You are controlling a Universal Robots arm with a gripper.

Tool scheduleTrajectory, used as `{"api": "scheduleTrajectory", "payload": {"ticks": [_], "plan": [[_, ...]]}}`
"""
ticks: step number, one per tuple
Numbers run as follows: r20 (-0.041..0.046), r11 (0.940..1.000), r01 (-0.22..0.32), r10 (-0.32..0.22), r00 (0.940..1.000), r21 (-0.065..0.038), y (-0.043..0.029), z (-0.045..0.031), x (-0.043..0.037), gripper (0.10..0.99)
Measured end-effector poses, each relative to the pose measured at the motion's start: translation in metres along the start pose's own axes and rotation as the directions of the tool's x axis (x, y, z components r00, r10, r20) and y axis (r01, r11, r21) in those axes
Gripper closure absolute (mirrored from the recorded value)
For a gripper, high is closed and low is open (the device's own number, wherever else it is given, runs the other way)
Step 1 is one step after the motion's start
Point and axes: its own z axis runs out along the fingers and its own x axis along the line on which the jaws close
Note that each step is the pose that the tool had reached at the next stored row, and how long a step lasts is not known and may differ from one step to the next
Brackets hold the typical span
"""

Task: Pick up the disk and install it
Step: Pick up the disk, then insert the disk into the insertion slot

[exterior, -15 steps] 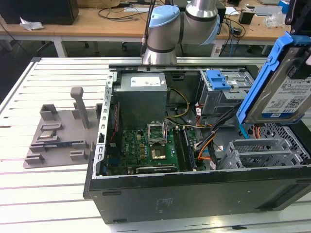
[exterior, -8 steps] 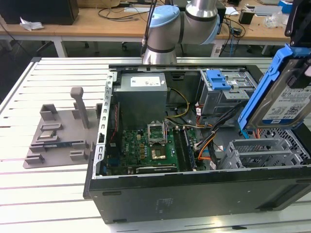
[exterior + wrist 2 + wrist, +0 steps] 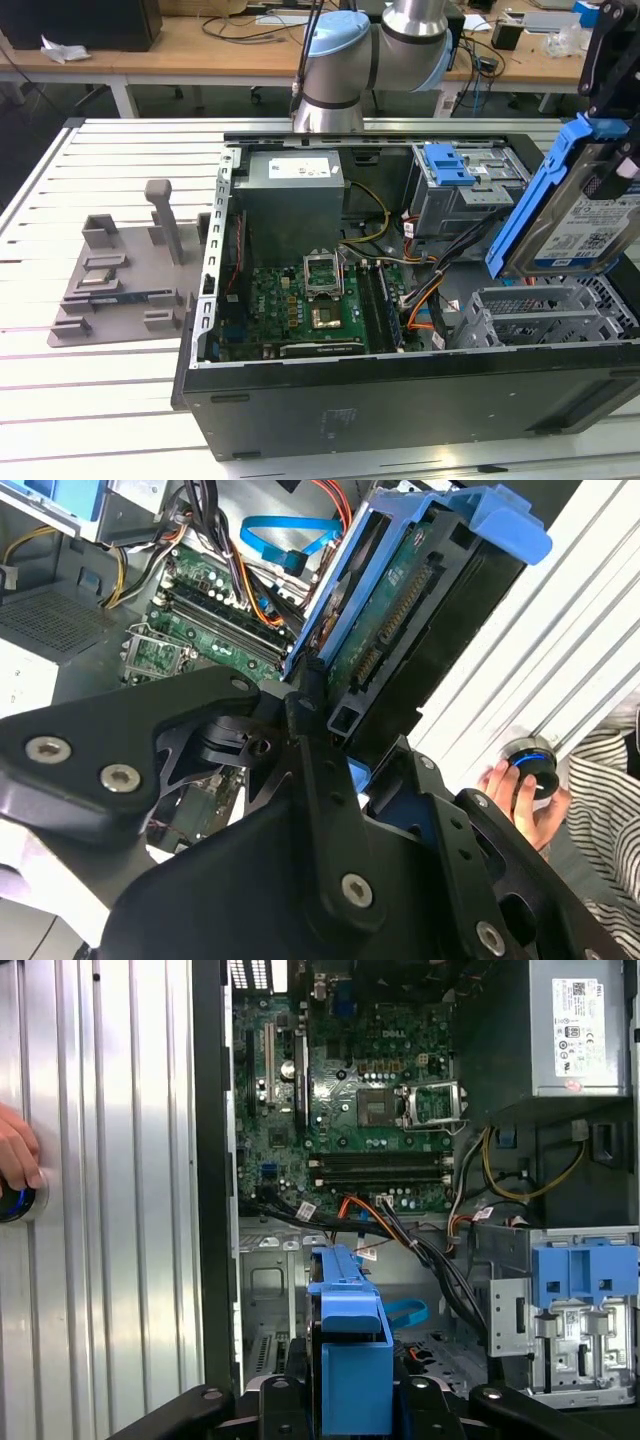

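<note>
**Disk (image 3: 580, 205), held over open case**

Disk: silver drive in blue side rails, tilted on edge and touching nothing but the claw (image 3: 335, 735). The claw is clenched on its upper end, probably so the lower end stays free to enter a bay. Not yet seated.

Drive cage (image 3: 540, 315): grey, just beneath the claw, apparently the intended seat, which would explain the hover here.

Motherboard (image 3: 350, 1110): beyond the claw, flat in the computer case (image 3: 400, 400).

Power supply (image 3: 295, 180): well apart from the claw, at the case's far end.

Person's hand (image 3: 515, 790): on a knob (image 3: 530, 760) on the table (image 3: 100, 400), outside the case, apart from the claw.
</note>
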Motion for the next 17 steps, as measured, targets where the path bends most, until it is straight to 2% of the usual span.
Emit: {"api": "scheduleTrajectory", "payload": {"ticks": [10, 17], "plan": [[0.0003, 1.0, 0.0, 0.0, 1.0, 0.0, 0.0, 0.0005, 0.0, 0.722], [0.0003, 1.0, -0.003, 0.003, 1.0, 0.0, -0.0022, 0.0166, 0.0008, 0.722]]}}
